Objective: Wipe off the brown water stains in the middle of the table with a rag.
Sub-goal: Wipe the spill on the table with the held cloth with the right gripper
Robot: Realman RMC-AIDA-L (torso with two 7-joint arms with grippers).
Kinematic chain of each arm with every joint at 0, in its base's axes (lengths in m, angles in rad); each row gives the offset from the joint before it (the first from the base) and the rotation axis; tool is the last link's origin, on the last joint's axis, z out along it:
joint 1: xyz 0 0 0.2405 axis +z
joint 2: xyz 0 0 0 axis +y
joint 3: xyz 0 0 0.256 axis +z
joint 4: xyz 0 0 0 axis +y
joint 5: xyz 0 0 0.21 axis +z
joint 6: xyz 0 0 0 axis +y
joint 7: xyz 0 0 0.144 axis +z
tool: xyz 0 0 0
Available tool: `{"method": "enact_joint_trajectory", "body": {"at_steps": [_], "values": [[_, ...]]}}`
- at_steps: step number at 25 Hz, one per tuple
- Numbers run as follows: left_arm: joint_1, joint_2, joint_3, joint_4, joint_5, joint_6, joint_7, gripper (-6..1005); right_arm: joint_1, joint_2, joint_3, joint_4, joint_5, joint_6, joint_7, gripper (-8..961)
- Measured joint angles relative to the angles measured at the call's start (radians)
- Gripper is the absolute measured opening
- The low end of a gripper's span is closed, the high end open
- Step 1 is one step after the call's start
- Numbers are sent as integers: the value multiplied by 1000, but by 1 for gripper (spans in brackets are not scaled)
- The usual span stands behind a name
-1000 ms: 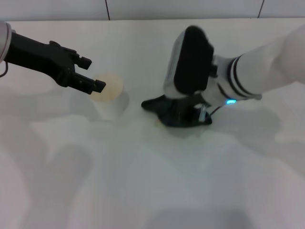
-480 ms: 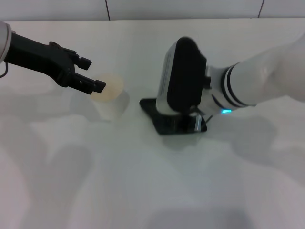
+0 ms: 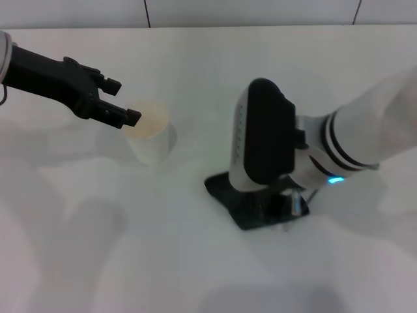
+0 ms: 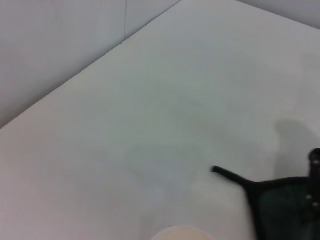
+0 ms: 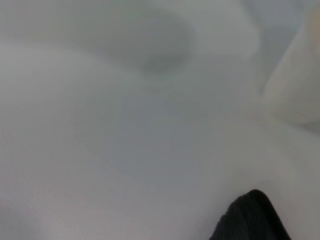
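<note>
The dark green-black rag [image 3: 226, 190] lies flat on the white table [image 3: 195, 261], right of centre. My right gripper [image 3: 273, 206] points down onto it and holds it against the tabletop; its wrist hides most of the fingers. A corner of the rag shows in the right wrist view [image 5: 252, 218] and it also shows in the left wrist view [image 4: 280, 202]. No brown water stain shows in any view. My left gripper [image 3: 124, 101] is open and hovers just left of the cup's rim.
A white paper cup [image 3: 151, 134] holding pale liquid stands left of centre; it also shows in the right wrist view [image 5: 300, 85] and its rim in the left wrist view [image 4: 180, 233]. A wall runs along the table's far edge.
My right gripper has dragged the rag toward the near right of the table, away from the cup. The spot it covered before now looks white. The left arm has not moved.
</note>
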Motion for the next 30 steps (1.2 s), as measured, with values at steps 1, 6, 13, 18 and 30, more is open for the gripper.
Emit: {"method": "enact_joint_trajectory", "body": {"at_steps": [1,6,13,18,30], "values": [[-1,0,0,0,0,-2,0,842,-10,-1,3,-17,-2,-26,-1,48],[-3,1,0,4,0,-12,0,842,-23,-1,4,-52,-6,-63,-13,48],[-4,0,0,8,2,-21,0,842,-16,4,-1,-10,-60,109,-14,48],[-5,0,0,8,2,-22,0,842,-2,6,-29,33,-62,244,-17,48],[-8,-1,0,10,-1,-28,0,843,56,8,-96,233,-106,572,-9,48]]}}
